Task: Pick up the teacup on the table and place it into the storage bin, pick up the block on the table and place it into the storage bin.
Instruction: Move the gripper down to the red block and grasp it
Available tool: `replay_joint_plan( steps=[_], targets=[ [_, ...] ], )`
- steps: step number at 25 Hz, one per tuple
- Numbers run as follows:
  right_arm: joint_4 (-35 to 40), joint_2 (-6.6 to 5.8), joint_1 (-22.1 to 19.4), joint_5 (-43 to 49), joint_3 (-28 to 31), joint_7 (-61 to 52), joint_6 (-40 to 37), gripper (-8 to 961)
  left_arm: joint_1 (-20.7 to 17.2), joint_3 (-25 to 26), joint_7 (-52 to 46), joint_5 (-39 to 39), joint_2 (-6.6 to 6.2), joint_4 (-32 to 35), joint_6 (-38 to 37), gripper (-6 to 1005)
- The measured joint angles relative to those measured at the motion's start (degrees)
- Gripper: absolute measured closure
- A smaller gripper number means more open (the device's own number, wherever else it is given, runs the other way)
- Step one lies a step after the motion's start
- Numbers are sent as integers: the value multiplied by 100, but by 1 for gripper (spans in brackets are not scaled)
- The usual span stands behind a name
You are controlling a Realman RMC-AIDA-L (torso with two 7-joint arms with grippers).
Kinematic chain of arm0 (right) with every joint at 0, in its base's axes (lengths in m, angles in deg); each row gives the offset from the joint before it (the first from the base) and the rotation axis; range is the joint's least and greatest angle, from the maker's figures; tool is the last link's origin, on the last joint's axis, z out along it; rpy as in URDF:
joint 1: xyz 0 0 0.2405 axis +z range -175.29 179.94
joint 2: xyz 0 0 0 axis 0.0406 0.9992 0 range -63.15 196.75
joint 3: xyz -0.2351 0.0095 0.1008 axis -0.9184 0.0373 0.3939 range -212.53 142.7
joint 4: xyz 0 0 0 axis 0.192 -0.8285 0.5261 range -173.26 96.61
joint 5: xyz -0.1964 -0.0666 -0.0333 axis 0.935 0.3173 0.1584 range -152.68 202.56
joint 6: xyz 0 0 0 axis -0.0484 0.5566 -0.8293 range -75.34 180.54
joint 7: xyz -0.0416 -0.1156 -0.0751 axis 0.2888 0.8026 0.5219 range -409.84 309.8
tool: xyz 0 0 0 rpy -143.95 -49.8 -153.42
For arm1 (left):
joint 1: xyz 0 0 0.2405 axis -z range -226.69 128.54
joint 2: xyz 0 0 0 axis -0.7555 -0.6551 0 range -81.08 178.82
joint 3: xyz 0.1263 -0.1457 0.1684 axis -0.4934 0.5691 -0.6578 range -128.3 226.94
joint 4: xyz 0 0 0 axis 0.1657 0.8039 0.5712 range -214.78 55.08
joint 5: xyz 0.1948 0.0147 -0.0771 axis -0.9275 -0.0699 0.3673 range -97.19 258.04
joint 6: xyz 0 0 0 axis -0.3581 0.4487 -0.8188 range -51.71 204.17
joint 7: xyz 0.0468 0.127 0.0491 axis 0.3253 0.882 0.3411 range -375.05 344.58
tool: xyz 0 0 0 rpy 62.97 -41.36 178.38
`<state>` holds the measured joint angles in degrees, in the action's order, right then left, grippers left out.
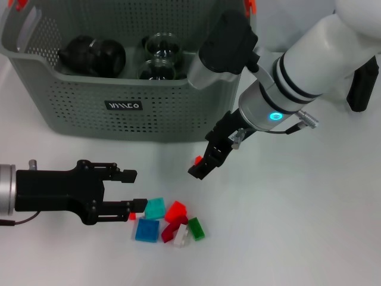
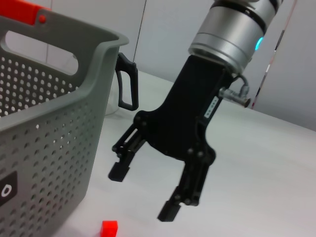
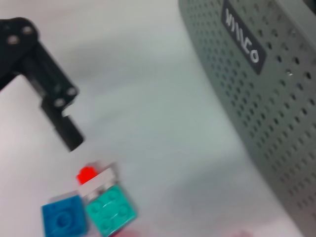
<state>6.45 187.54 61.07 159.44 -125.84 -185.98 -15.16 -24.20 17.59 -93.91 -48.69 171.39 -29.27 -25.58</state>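
The grey-green storage bin (image 1: 119,113) stands at the back of the table, and two clear glass teacups (image 1: 161,53) sit inside it. A small red block (image 1: 198,159) lies on the table in front of the bin. My right gripper (image 1: 203,167) hovers just over that block. In the left wrist view the right gripper (image 2: 143,192) is open and empty above the red block (image 2: 109,228). My left gripper (image 1: 134,189) is open and empty, low at the left, right beside a cluster of blocks: teal (image 1: 155,208), red (image 1: 176,211) and blue (image 1: 147,230).
A black rounded object (image 1: 92,55) lies in the bin beside the cups. Green (image 1: 196,228), dark red and white blocks complete the cluster. The bin wall (image 3: 256,98) rises close to the right gripper. White table (image 1: 297,226) stretches out to the right.
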Motion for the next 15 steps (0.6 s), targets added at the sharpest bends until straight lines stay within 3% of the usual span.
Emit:
replay_joint_plan(
  steps=[15],
  targets=[
    [-629, 37, -11, -720, -875, -69, 1207, 79, 0, -22, 72, 0, 8, -17, -14, 339]
  ],
)
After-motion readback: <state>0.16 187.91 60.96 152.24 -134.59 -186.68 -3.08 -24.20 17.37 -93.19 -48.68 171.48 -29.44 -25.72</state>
